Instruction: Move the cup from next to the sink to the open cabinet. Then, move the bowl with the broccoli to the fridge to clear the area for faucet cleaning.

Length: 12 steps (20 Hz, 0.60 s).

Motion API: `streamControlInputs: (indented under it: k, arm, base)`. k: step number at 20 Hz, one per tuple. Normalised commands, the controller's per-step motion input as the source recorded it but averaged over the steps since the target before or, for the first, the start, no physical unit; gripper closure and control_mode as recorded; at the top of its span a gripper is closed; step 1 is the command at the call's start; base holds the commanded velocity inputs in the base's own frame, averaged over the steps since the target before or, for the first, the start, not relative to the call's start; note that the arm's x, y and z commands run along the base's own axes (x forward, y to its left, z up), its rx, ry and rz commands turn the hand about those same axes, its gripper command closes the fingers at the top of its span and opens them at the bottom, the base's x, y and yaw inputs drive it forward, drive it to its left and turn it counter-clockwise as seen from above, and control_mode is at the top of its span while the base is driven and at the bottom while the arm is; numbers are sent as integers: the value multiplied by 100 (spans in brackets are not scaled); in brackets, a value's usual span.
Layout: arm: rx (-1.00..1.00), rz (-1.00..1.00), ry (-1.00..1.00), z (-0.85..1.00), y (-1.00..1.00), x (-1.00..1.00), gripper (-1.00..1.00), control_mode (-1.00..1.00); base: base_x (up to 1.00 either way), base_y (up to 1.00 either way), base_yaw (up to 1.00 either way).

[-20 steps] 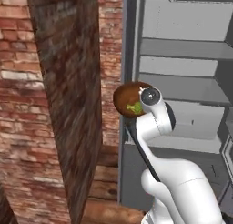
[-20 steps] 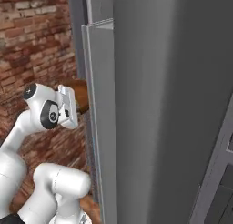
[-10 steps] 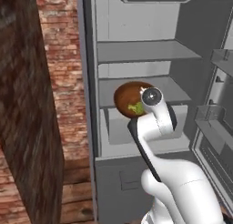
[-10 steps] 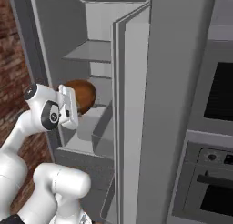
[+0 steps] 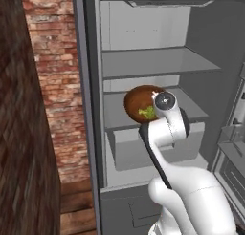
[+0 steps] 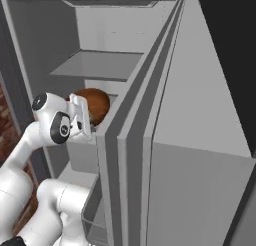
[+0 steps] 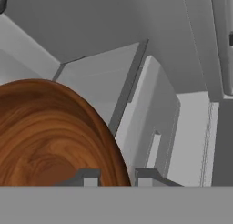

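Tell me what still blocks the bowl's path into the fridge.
Nothing visible does. The gripper holds the bowl by its rim before the open fridge, its door swung aside and bare shelves ahead.

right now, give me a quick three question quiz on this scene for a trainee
1. True or false: the fridge door is closed.
2. What does the pincer hold? A) a yellow cup B) a wooden bowl C) a faucet
3. Fill in: the small green thing lying in the bowl is a piece of ____.

Key:
1. False: the door stands open and the shelves show.
2. B: the pincer is shut on the bowl's rim, and the bowl is carried in front of the fridge shelves.
3. Broccoli.
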Motion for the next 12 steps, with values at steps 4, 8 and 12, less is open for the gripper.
streamControlInputs:
  k: [4,8,12]
  arm:
    - [0,0,0,19,0,-1,100,-100]
    - [0,0,-6,87,-1,-33,100,-100]
    - [1,5,-8,100,-15,-6,100,-100]
  base:
    - [16,1,-3]
    - [0,0,0]
    - [0,0,0]
